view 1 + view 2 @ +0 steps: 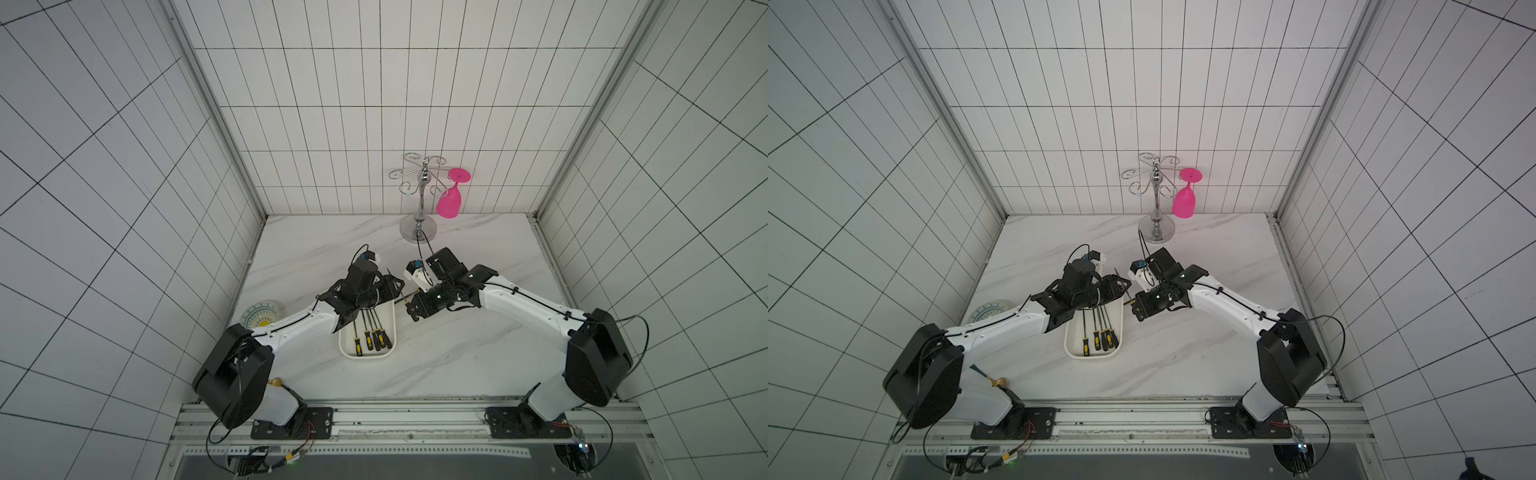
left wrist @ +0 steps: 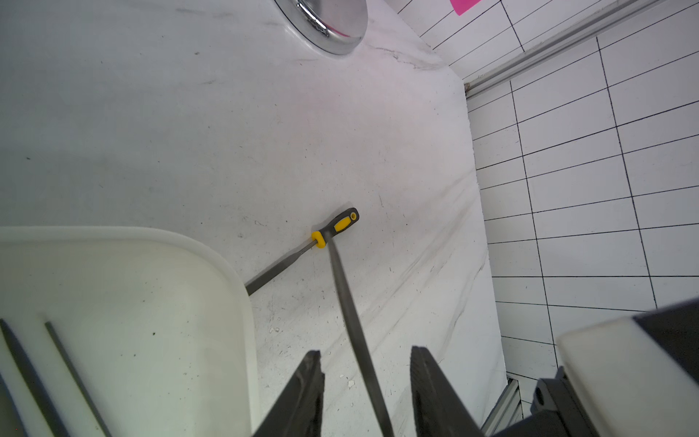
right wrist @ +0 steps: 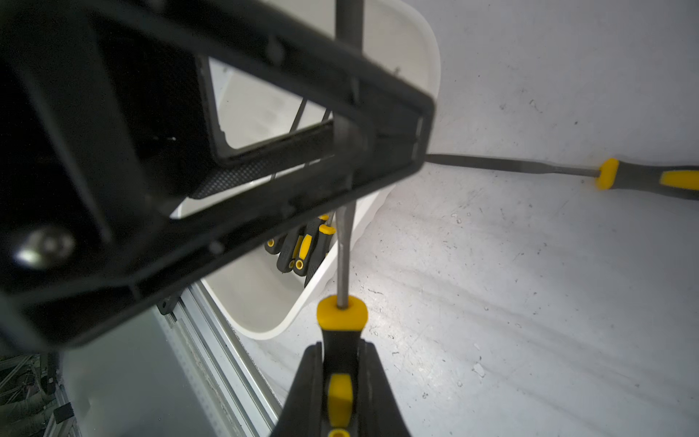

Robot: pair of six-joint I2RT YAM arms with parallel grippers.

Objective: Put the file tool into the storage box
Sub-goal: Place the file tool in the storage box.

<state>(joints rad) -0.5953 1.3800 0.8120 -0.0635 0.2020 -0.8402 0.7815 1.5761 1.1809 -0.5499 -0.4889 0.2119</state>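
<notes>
My right gripper [image 3: 341, 346] pinches the file [image 3: 342, 246]; left gripper [image 2: 366, 353] spread around its blade. Releasing early would drop it.

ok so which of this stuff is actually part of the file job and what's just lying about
In the job: storage box; held file, handle in the shut right tool, blade passing through the open left tool; loose file on the table; five files already in the box.
Lying about: glass rack; pink glass hanging on it; patterned dish.
</notes>
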